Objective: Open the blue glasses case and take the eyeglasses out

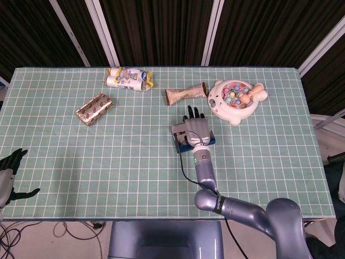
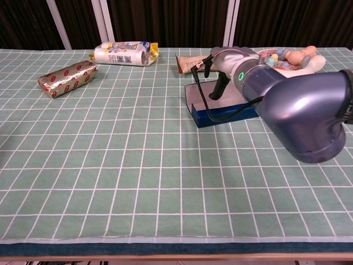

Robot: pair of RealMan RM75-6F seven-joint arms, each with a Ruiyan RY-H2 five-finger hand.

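Observation:
The blue glasses case lies mid-table with its lid tipped up, showing a pale lining. My right hand is over the case and the raised lid, with dark fingers reaching down into the opening. The hand hides only part of the inside of the case, and no eyeglasses show. My left hand hangs off the table's front left corner, fingers spread, holding nothing.
Behind the case lie a brown snack bar and a white animal-shaped toy with coloured pieces. A white-and-yellow packet and a foil-wrapped packet sit at the back left.

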